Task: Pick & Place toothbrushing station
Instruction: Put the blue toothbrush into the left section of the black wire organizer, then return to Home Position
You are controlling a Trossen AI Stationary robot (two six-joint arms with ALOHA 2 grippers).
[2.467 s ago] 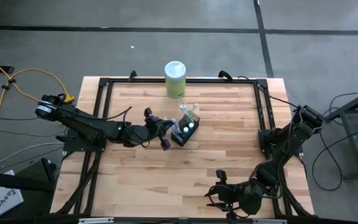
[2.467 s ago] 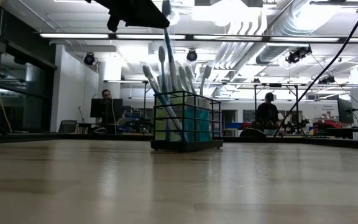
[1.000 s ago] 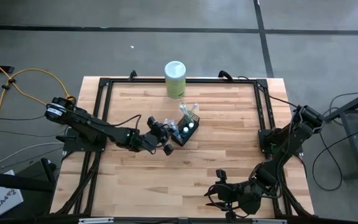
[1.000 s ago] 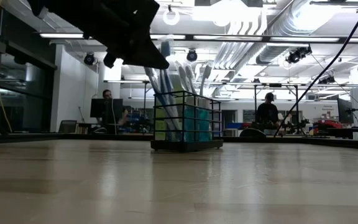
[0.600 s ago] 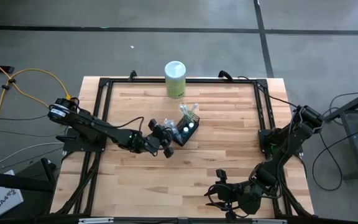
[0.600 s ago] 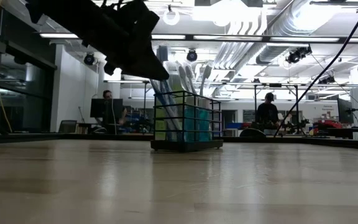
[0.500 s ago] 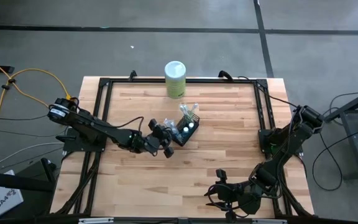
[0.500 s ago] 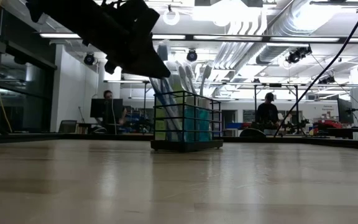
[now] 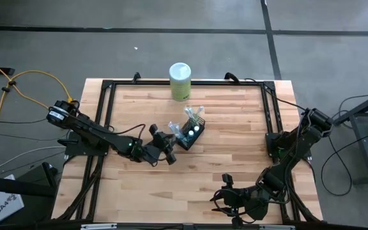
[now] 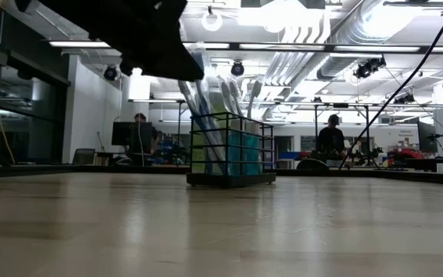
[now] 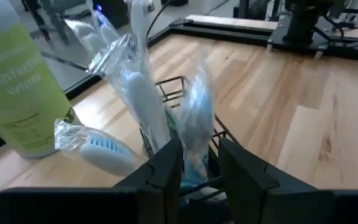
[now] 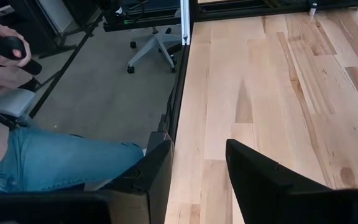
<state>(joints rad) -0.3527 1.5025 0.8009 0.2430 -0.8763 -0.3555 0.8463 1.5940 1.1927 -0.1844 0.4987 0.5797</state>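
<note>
Bright, even overhead light; ceiling lamps glare in the low view, the near desk blurred and glossy.

The counter is pale wood planks, smooth with a soft sheen. The holder is thin black wire. Toothbrushes sit in clear, crinkly, glossy plastic wrap. The canister looks like smooth matt green plastic.
</note>
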